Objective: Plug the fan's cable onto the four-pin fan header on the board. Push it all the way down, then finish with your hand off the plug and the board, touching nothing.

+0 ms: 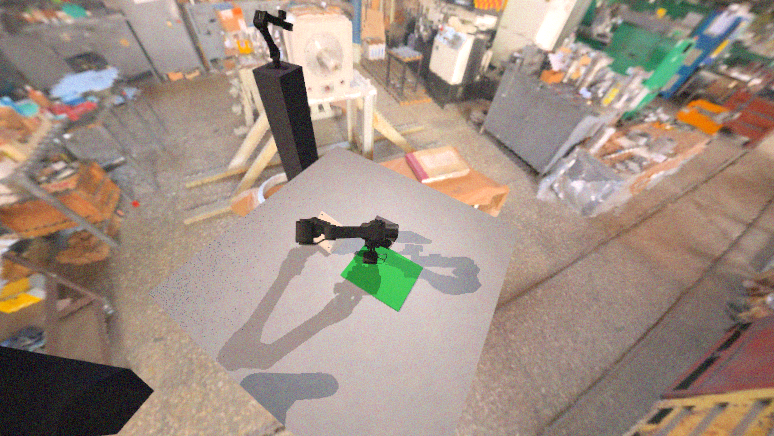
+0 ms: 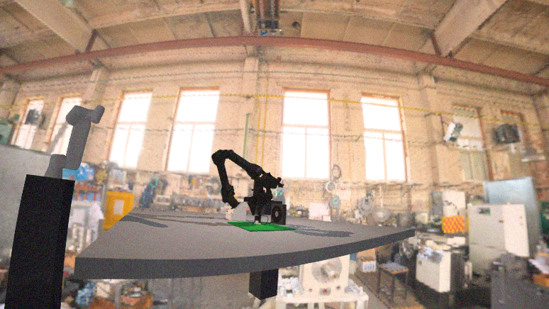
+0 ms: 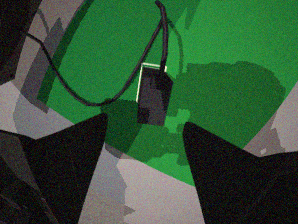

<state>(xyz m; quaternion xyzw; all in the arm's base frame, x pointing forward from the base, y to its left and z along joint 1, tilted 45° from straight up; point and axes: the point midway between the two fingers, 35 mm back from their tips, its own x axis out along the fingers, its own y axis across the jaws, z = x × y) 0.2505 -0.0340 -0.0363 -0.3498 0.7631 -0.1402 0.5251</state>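
Observation:
In the wrist view the black plug (image 3: 154,100) sits over the white fan header (image 3: 139,86), whose rim shows along the plug's top and left sides. The header is on the green board (image 3: 220,40) (image 1: 399,295) (image 2: 269,227). A black cable (image 3: 165,42) runs from the plug's upper end and loops to the left. My gripper (image 3: 146,124) is open, its fingers apart on either side of the plug's near end, with a gap on each side. Whether the plug is fully down cannot be told. The black fan (image 2: 278,214) stands beside the board's back edge.
The grey table (image 1: 433,352) (image 2: 172,245) bears the board, fan and arm. The arm's pale base (image 2: 238,211) is behind the board. A second, separate arm (image 1: 269,32) (image 2: 79,134) stands on a dark pillar (image 1: 287,113) (image 2: 40,229) beyond the table.

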